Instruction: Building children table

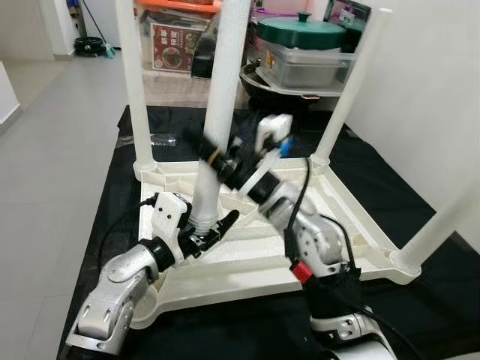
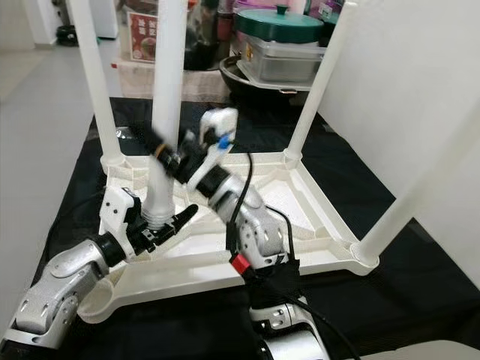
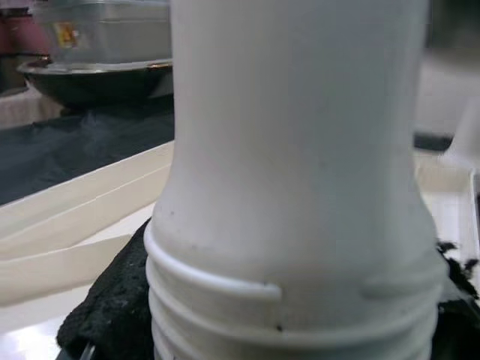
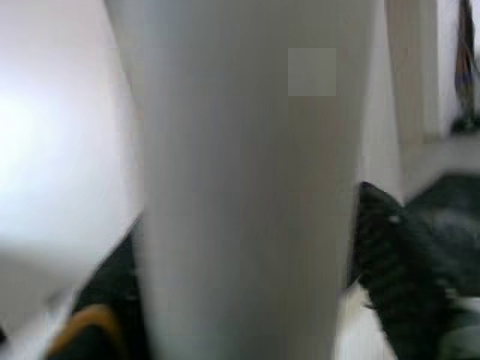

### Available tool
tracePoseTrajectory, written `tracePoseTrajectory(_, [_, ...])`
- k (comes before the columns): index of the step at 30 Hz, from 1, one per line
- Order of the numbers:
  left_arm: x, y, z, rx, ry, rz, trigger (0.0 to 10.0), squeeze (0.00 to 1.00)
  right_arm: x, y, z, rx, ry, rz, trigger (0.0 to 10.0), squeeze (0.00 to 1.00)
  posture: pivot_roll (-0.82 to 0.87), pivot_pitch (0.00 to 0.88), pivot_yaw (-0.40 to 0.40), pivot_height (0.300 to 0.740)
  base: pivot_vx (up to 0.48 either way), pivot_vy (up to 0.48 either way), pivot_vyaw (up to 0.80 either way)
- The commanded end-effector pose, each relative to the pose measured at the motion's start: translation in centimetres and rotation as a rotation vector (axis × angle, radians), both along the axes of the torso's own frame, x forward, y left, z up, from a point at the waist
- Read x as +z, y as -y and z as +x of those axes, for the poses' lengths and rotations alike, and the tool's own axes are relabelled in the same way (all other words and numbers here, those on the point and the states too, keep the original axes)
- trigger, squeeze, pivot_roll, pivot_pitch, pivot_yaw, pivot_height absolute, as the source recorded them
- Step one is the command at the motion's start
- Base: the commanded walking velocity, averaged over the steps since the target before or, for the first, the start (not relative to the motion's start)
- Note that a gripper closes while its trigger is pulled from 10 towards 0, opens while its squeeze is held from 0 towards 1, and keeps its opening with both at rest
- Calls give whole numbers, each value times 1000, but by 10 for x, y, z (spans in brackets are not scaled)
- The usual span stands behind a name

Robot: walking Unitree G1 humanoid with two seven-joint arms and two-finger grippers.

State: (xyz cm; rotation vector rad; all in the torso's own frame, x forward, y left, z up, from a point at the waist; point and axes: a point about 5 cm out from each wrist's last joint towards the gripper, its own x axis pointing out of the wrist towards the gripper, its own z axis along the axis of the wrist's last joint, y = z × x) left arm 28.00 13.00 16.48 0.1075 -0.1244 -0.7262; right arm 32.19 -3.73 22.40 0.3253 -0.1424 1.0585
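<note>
A white plastic table [image 1: 255, 262] lies upside down on a black cloth. Three white legs stand in its back-left [image 1: 135, 82], back-right [image 1: 349, 97] and front-right [image 1: 442, 225] corners. A fourth white leg [image 1: 223, 82] stands tilted over the tabletop's underside, threaded end [image 3: 292, 292] down. My left gripper [image 1: 208, 231] is shut on that threaded end, with black pads [image 3: 105, 307] on both sides. My right gripper [image 1: 217, 159] is open around the same leg [image 4: 240, 187] higher up, one finger [image 4: 390, 247] beside it. The round socket [image 1: 147, 298] at the near-left corner stands open.
Behind the table stand a clear storage box with a green-lidded pot [image 1: 304, 34], a dark wok [image 1: 259, 82] and a red-labelled box [image 1: 171, 45]. A white wall [image 1: 435, 90] rises on the right. Grey floor [image 1: 52, 150] lies to the left.
</note>
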Motion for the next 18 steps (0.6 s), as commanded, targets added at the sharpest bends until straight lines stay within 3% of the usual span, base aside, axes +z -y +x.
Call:
tracePoseTrajectory(1, [-2,7,-9,-67,22,58,0,0,-11,1,-5,71,-31,-95,10000,1000,99,0,-135,740,0,0,0])
tracePoseTrajectory(9, [-6,4,-16,-98,6,89,0,0,-12,6,-1,29,-65,-96,10000,1000,99,0,-134,740,0,0,0])
tracePoseTrajectory(10, [-9,4,-18,-109,-3,101,0,0,-7,7,2,14,-70,-66,10000,627,99,0,-130,740,0,0,0])
tracePoseTrajectory(12, [-11,4,-20,-118,-8,110,0,0,-3,7,3,5,-76,-46,10000,627,99,0,-130,740,0,0,0])
tracePoseTrajectory(13, [-13,3,-21,-122,-11,119,0,0,3,9,6,-10,-80,-13,10000,0,100,0,-127,740,0,0,0])
tracePoseTrajectory(18, [-15,3,-21,-118,-12,125,0,0,18,14,13,-27,-108,80,10000,0,98,0,-128,740,0,0,0])
